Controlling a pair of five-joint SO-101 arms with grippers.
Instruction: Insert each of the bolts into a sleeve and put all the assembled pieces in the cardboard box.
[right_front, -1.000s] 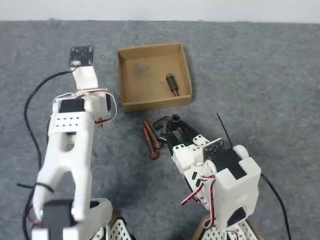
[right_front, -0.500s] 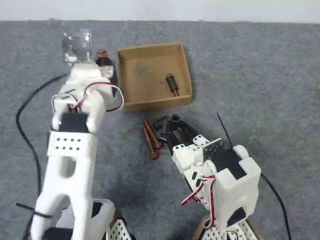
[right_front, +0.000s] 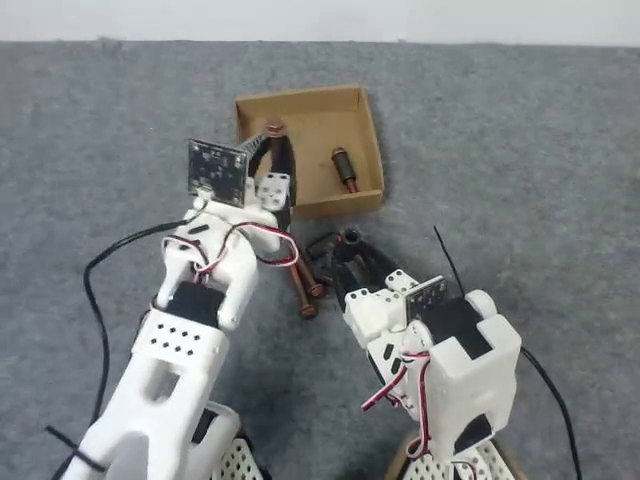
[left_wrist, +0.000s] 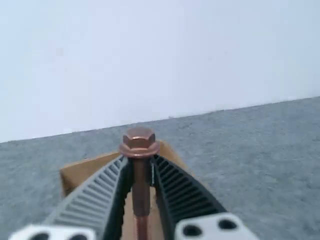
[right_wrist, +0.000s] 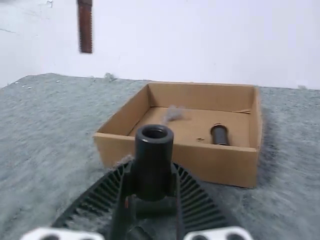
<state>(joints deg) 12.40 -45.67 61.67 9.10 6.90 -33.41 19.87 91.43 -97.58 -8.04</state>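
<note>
The left claw is closed on a copper bolt, gripping its shank just under the hex head. The bolt stands upright with its head above the fingertips. In the high view claw and bolt sit over the left part of the cardboard box. In the left wrist view the ribbed fingers press against both sides of the shank, with the box behind them.

Inside the box, towards its right wall, lies one assembled piece, a dark sleeve with a copper bolt end sticking out.

On the grey carpeted bench, just in front of the box, two loose bolts lie side by side, partly under the left arm.

Just right of them, the right claw is clamped on a black sleeve. The sleeve stands upright with its open end up, near the box's front wall but apart from it.
</note>
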